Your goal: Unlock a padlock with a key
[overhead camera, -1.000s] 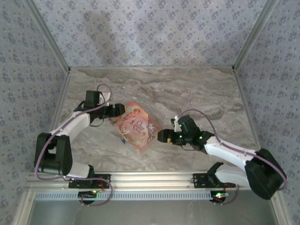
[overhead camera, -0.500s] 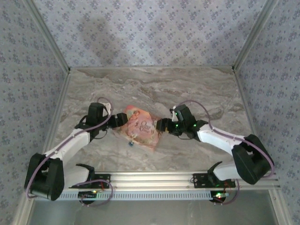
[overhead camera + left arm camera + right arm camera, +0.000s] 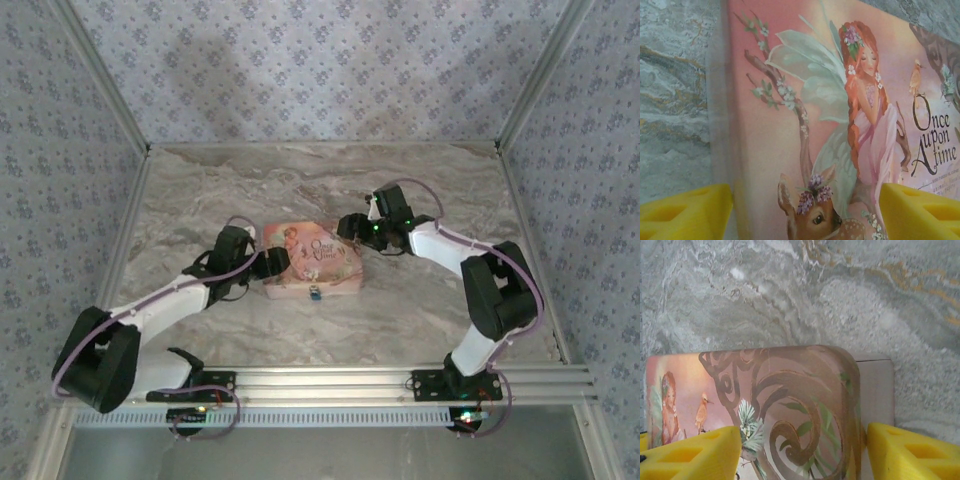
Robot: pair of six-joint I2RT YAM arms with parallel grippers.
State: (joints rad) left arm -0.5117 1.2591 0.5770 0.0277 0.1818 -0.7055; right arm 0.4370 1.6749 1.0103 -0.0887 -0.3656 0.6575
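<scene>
Two pairs of jaws, spread wide, at opposite ends of a pink tin box (image 3: 313, 258) on the marble tabletop (image 3: 200, 190).
The left jaws are released. Their yellow pads (image 3: 685, 210) sit well apart, one at the tin's end wall and the other over the printed lid. The padlock (image 3: 314, 293), tiny and blue, lies just right of the left jaws, against the tin's near side, and nearer the arm bases than the right jaws. The right jaws are also released, and their yellow pads (image 3: 690, 455) straddle the tin's far right corner.
</scene>
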